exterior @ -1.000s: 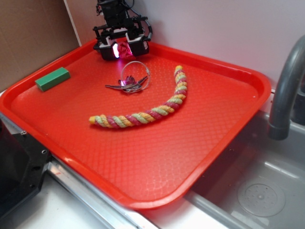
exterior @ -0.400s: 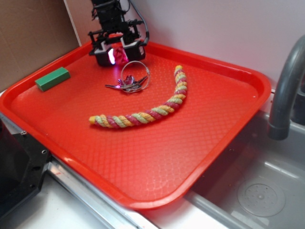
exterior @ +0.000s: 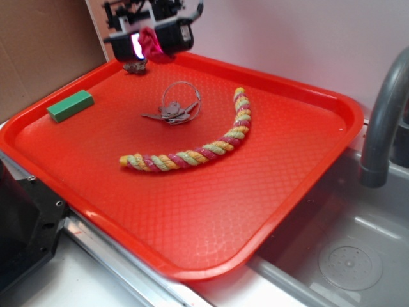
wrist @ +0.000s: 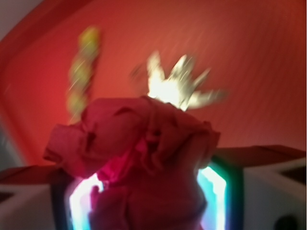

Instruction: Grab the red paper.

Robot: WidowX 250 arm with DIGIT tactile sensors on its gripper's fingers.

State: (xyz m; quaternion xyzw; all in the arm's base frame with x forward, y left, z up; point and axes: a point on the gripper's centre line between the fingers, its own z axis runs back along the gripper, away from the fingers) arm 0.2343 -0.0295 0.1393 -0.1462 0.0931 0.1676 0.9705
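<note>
Nearest the exterior camera, a steel sink [exterior: 345,256] sits at lower right with a grey faucet [exterior: 383,121] rising beside it, and a dark block of equipment [exterior: 25,224] fills the lower left corner. Between them lies the big red tray [exterior: 211,224], its near corner overhanging the sink edge. On the tray's middle a braided rope [exterior: 195,150] of pink, yellow and green strands curves from left toward the far right. Just behind it rests a bunch of keys [exterior: 174,112] on a wire ring, and off to the left, well apart, a green block [exterior: 70,105] lies near the tray's rim. Farthest back, above the tray's far corner, the end effector [exterior: 151,43] hangs clear of the surface, clamped on the red paper [exterior: 151,45], which bulges out between the lit fingers. In the blurred wrist view the crumpled red paper [wrist: 139,163] fills the foreground between glowing pads. A brownish lump [exterior: 135,66] sits on the tray just below the end effector.
</note>
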